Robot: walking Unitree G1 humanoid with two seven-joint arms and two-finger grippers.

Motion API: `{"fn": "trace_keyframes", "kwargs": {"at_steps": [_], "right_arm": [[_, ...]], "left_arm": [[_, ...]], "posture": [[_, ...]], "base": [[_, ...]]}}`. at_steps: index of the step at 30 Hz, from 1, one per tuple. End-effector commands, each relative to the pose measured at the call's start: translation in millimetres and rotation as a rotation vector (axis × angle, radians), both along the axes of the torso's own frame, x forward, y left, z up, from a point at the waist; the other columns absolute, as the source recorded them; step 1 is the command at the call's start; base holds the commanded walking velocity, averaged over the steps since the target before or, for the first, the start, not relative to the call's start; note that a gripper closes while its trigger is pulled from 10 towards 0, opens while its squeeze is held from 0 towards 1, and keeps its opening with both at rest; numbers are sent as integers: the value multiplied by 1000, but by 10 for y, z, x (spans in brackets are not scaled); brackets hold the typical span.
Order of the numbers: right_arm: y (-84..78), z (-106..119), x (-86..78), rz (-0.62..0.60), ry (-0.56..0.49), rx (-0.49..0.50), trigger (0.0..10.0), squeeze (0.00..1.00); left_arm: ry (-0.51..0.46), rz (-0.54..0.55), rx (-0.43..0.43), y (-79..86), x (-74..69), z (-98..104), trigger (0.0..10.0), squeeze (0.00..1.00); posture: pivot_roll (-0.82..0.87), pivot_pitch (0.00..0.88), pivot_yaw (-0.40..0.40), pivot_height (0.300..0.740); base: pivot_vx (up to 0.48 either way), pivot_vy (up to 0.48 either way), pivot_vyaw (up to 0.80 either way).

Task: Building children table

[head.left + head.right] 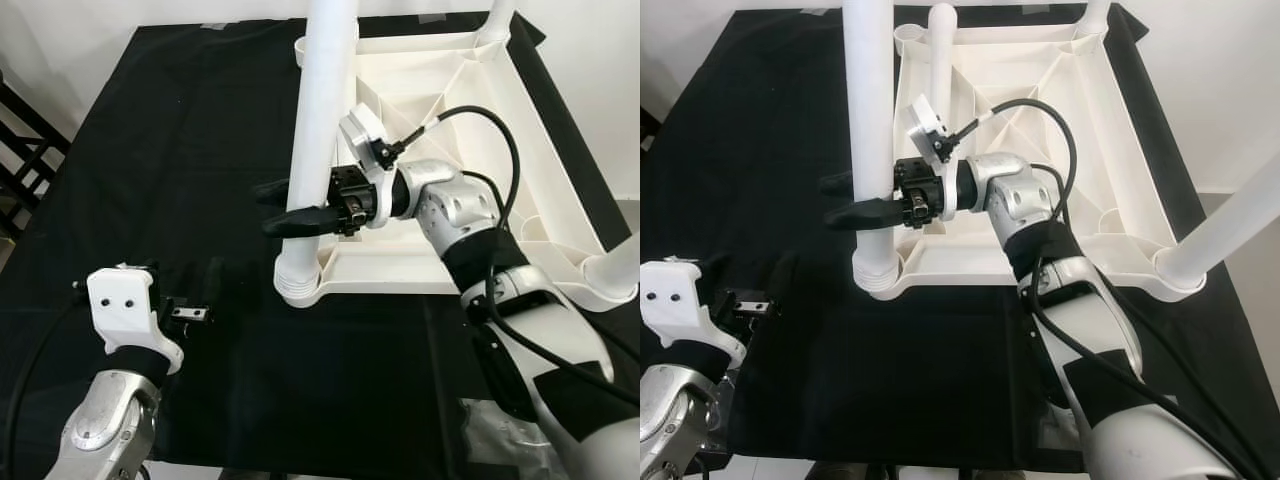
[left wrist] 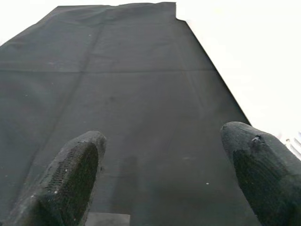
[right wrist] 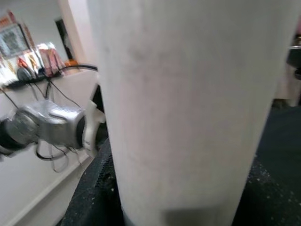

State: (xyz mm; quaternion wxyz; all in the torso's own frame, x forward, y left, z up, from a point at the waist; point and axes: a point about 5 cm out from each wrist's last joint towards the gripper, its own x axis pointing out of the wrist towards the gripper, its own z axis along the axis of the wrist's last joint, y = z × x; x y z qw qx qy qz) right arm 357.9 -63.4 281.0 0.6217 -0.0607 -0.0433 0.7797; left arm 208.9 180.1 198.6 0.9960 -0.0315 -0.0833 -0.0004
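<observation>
On the black-draped desk before me lies the white tabletop, underside up, with an upright leg seated in its near-left corner socket. My right claw straddles that leg partway up — one finger on each side of it. My left claw hovers low over bare cloth to the left, fingers spread wide, holding nothing.

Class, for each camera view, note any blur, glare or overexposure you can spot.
Eye views: sharp, white table leg bright against the black cloth. Left wrist view: background beyond the cloth blown out white, left claw fingertips soft. Right wrist view: leg too close, blurred.
</observation>
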Motion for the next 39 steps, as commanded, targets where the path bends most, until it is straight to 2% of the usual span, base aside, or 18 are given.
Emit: {"fn": "trace_keyframes", "kwargs": {"at_steps": [1, 11, 12, 20, 28, 34, 37, 39], "right_arm": [[16, -322, 19, -34, 24, -163, 10000, 0], [12, -306, 34, -30, -56, -191, 10000, 0], [34, -388, -24, 29, -99, -241, 10000, 0], [97, -600, -167, 134, -171, -341, 10000, 0], [128, -650, -214, 163, -160, -354, 10000, 0], [138, -651, -182, 133, -130, -329, 10000, 0], [200, -678, -83, -34, -55, -272, 10000, 0], [208, -691, -65, -70, -31, -257, 10000, 0]], "left_arm": [[22, 1, -9, -1, -45, -22, 10000, 0], [33, -1, -12, -1, -56, -30, 10000, 0], [35, -2, -12, -6, -55, -34, 10000, 0], [41, -7, -10, -17, -61, -44, 10000, 0], [44, -9, -9, -18, -61, -52, 10000, 0], [45, -8, -10, -15, -56, -54, 10000, 0], [45, -9, -11, -16, -54, -54, 10000, 0], [45, -9, -11, -16, -54, -54, 10000, 0]], "posture": [[11, 344, 8, 740], [10, 338, 7, 740], [8, 333, 10, 740], [8, 324, 15, 740], [8, 321, 16, 740], [7, 321, 14, 740], [7, 322, 14, 740], [7, 322, 14, 740]], "base": [[0, 0, 0], [0, 0, 0], [0, 0, 0], [0, 0, 0], [0, 0, 0], [0, 0, 0], [0, 0, 0], [0, 0, 0]]}}
